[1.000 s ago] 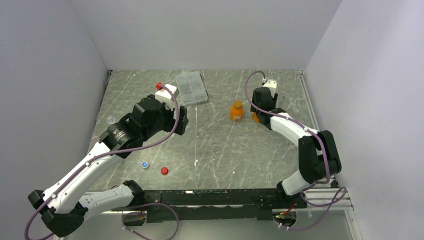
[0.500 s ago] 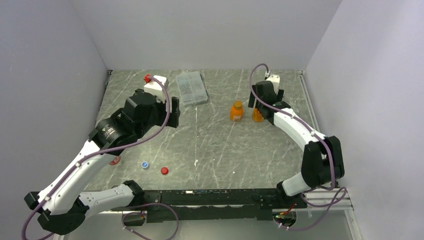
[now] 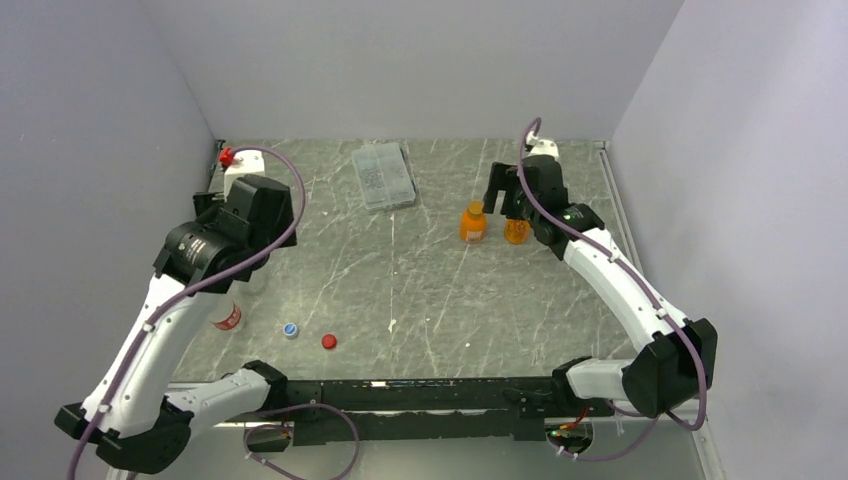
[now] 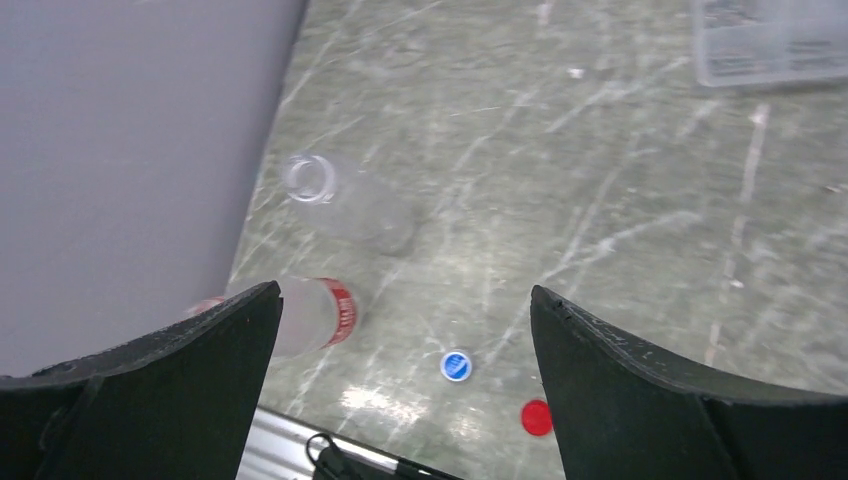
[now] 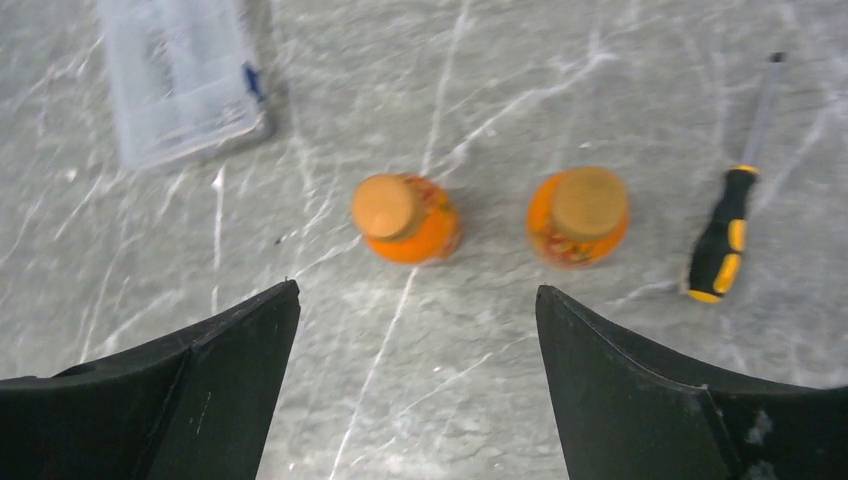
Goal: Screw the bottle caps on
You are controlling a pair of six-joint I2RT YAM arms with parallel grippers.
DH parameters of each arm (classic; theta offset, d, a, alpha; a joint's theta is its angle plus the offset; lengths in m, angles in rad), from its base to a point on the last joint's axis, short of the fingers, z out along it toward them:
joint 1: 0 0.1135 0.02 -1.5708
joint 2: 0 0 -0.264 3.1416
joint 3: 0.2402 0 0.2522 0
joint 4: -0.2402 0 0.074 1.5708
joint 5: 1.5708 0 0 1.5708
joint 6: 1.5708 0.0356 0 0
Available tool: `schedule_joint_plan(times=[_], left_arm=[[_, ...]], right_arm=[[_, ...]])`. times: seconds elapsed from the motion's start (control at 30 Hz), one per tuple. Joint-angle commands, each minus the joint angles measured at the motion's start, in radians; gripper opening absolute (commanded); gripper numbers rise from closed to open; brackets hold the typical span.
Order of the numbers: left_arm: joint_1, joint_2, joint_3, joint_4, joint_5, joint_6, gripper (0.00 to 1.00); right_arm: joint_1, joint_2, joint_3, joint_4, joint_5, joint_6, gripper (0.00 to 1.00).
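Two orange bottles stand at the back right, each with a tan cap on: one (image 3: 472,222) (image 5: 405,218) and one (image 3: 516,230) (image 5: 578,215). My right gripper (image 3: 507,192) (image 5: 418,287) is open and empty, above and just short of them. My left gripper (image 4: 405,290) is open and empty, high over the left side. Below it lie a clear bottle with a red label (image 4: 312,314) (image 3: 228,318), a clear open-necked bottle (image 4: 348,205), a blue-and-white cap (image 4: 456,365) (image 3: 290,329) and a red cap (image 4: 536,417) (image 3: 329,341).
A flat clear compartment box (image 3: 383,176) (image 5: 180,75) lies at the back centre. A black-and-yellow screwdriver (image 5: 722,240) lies right of the orange bottles. The left wall (image 4: 120,150) is close to the left gripper.
My left arm has swung left toward the wall, its gripper open. My right arm has pulled away from the right-hand orange bottle, which now stands free beside the other.
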Motion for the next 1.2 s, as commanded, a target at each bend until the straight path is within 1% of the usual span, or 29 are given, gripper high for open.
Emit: schedule_joint_plan(times=[0.0, 0.13, 0.23, 0.3, 0.47, 0.6, 0.7, 0.9, 1.07, 1.17], left_arm=[[0.18, 0.026, 0.0, 0.04, 0.037, 0.078, 0.97], [0.41, 0.074, -0.013, 0.158, 0.251, 0.133, 0.88], [0.538, 0.112, -0.032, 0.213, 0.357, 0.132, 0.81], [0.603, 0.132, -0.054, 0.258, 0.389, 0.131, 0.78], [0.717, 0.162, -0.107, 0.326, 0.431, 0.123, 0.68], [0.768, 0.17, -0.166, 0.378, 0.459, 0.119, 0.64], [0.783, 0.187, -0.189, 0.398, 0.485, 0.109, 0.61], [0.787, 0.212, -0.229, 0.453, 0.502, 0.109, 0.57], [0.788, 0.216, -0.26, 0.468, 0.482, 0.105, 0.56], [0.788, 0.209, -0.281, 0.48, 0.469, 0.105, 0.53]], right_arm=[[0.051, 0.001, 0.029, -0.009, -0.1, 0.0, 0.89], [0.079, 0.007, 0.026, 0.004, -0.135, -0.006, 0.88], [0.085, 0.001, 0.021, 0.011, -0.156, -0.011, 0.86], [0.086, -0.005, 0.013, 0.014, -0.164, -0.015, 0.86], [0.088, -0.016, 0.003, 0.015, -0.18, -0.016, 0.85], [0.088, -0.029, -0.014, 0.025, -0.184, -0.013, 0.85], [0.089, -0.032, -0.024, 0.03, -0.187, -0.007, 0.84], [0.094, -0.033, -0.032, 0.038, -0.192, -0.004, 0.84], [0.099, -0.03, -0.032, 0.036, -0.193, -0.008, 0.84], [0.1, -0.032, -0.038, 0.04, -0.193, -0.008, 0.84]])
